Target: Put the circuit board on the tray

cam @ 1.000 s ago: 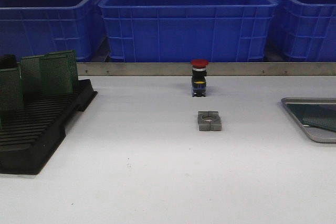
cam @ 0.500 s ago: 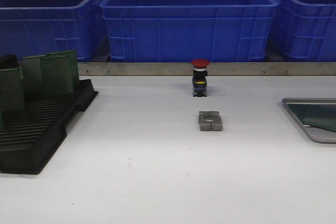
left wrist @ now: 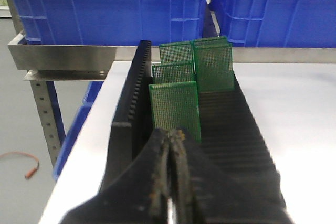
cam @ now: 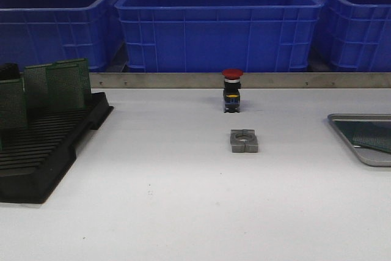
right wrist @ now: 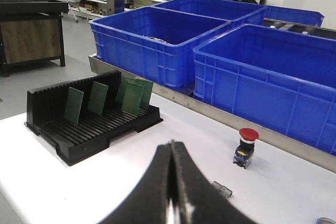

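Green circuit boards (left wrist: 175, 108) stand upright in black slotted rack (cam: 43, 151), ready for picking. Left gripper (left wrist: 172, 136) closed, empty, just before nearest board. Right gripper (right wrist: 171, 148) closed, empty. Tray (cam: 360, 142) at right edge, possibly holding one board.

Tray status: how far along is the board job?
Done: one green board already lies flat in the tray at the table's right edge. In hand: nothing; the left gripper is shut and empty, poised at the nearest board in the black rack. The right gripper is shut, holding nothing. Left: five boards stand upright in the rack, each to be gripped, lifted and carried across.
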Available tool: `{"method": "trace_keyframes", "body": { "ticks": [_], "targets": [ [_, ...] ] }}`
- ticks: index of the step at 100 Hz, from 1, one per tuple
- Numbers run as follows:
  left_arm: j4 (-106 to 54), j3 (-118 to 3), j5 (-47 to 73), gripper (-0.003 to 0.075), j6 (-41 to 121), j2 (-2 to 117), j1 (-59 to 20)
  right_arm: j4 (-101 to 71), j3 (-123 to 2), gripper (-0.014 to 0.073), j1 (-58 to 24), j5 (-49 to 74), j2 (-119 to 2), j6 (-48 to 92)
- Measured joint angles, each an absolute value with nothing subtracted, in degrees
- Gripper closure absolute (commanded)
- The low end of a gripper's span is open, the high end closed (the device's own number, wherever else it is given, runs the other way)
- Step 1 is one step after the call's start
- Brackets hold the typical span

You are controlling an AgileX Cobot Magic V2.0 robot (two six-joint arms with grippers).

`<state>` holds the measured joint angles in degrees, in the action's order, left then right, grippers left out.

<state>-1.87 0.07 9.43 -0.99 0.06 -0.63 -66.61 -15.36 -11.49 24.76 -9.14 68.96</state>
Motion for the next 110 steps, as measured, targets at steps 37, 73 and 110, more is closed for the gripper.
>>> {"method": "trace_keyframes", "body": {
  "ticks": [37, 73, 110],
  "targets": [
    [-2.0, 0.0, 9.4, 0.0741, -1.6, -0.3, 0.5, -66.6, -15.3, 0.0701, -11.5, 25.5, -9.1, 69.0],
    [-2.1, 0.0, 9.4, 0.0741, -1.6, -0.3, 0.3, -66.6, -15.3, 0.0701, -11.5, 25.6, -9.1, 69.0],
    [-2.1, 0.0, 9.4, 0.0741, -1.6, -0.3, 0.3, -66.6, -15.3, 0.0701, -11.5, 25.6, -9.1, 69.0]
  ]
}}
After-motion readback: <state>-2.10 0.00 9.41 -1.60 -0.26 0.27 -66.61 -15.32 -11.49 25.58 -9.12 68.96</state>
